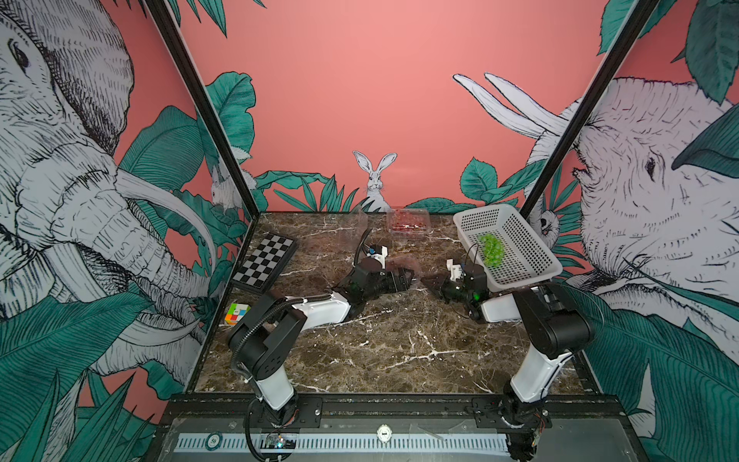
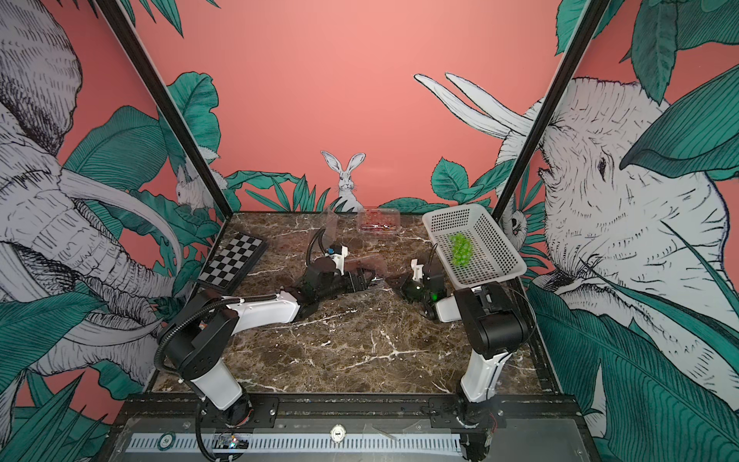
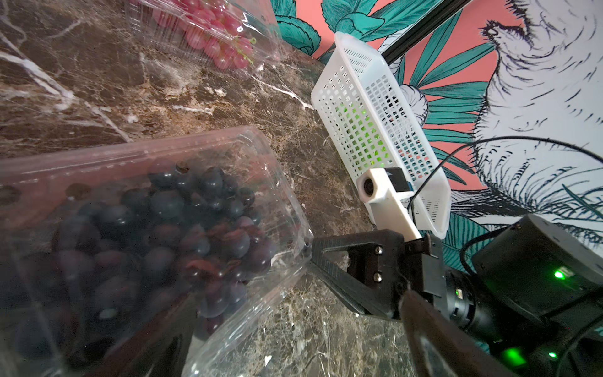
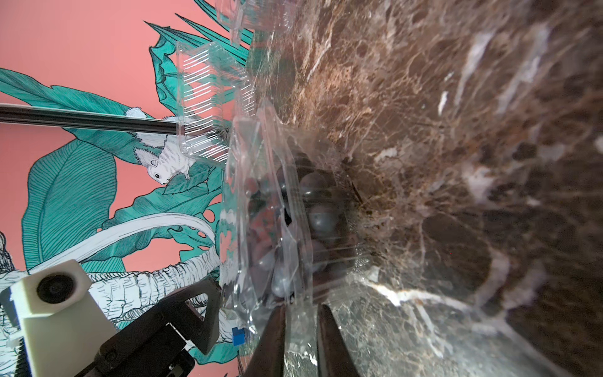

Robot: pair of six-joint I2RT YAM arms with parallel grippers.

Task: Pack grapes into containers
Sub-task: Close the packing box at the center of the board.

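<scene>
A clamshell box (image 3: pixel 208 143) of dark grapes (image 3: pixel 169 228) sat on the marble table (image 1: pixel 380 340) just short of the white basket (image 1: pixel 486 210), which held a green bunch (image 1: pixel 490 250). The right gripper (image 4: pixel 301 323), on the basket's side of the box, had its jaws pinched narrow on the corner lip; the left gripper (image 2: pixel 366 280), on the side away from the basket, stood wide and empty. The step in hand appeared to be sealing this lid, and the next move likely called for a firm, even squeeze along the rim
</scene>
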